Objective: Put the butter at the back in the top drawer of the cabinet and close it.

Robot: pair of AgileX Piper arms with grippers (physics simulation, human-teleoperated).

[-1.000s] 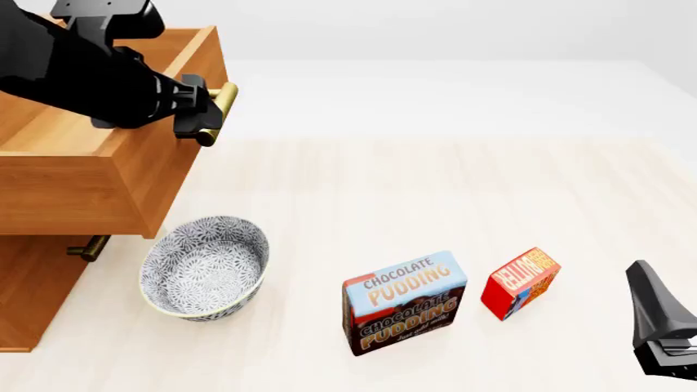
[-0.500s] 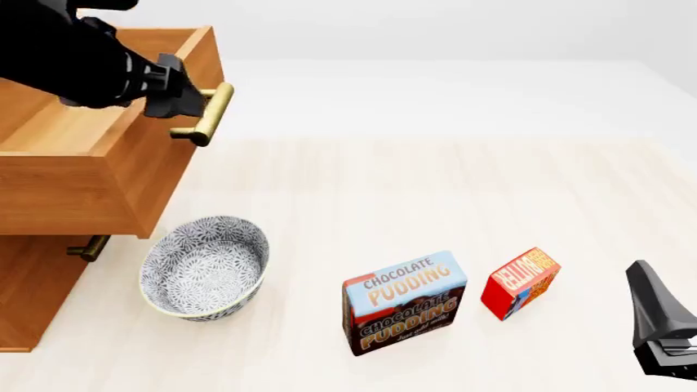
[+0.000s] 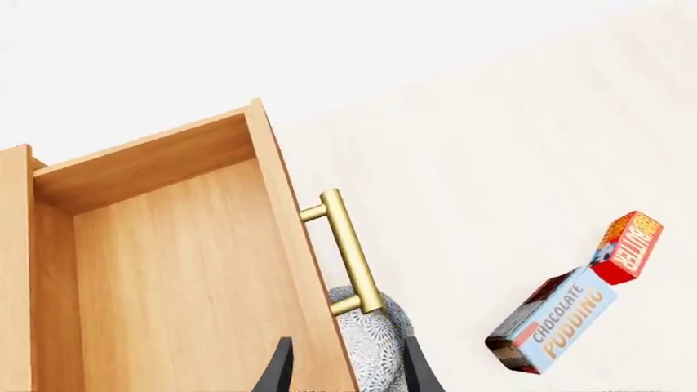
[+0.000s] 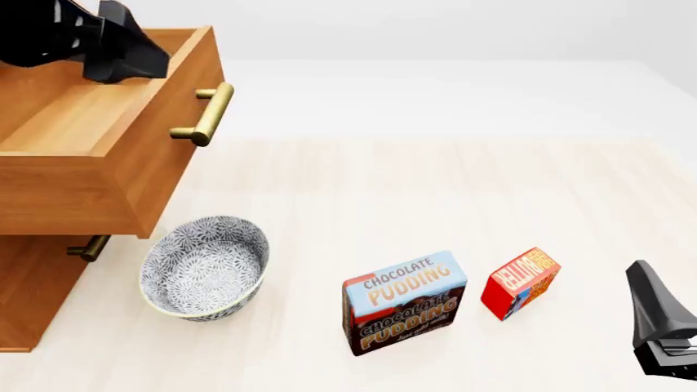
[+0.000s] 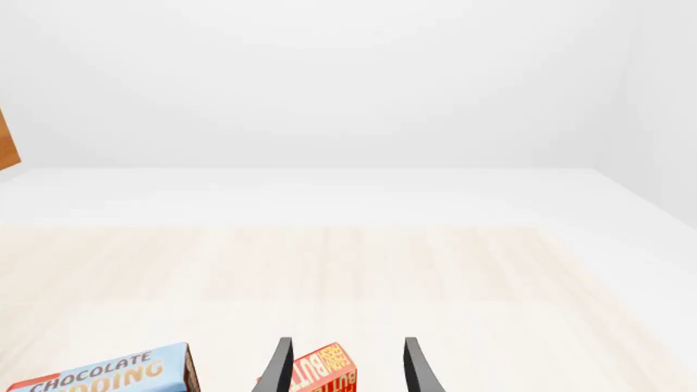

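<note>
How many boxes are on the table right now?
2. The pudding box stands near the front, right of the bowl. The smaller red butter stands just right of the pudding box. None seem hidden, though the drawer covers some table.

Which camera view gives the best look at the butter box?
The front view: the butter stands whole and unobstructed right of the pudding box. The left wrist view shows it whole but small and far; the right wrist view cuts it off.

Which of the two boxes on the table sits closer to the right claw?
The butter, the small red box. The bigger brown-and-blue pudding box stands on its far side from the right claw.
</note>
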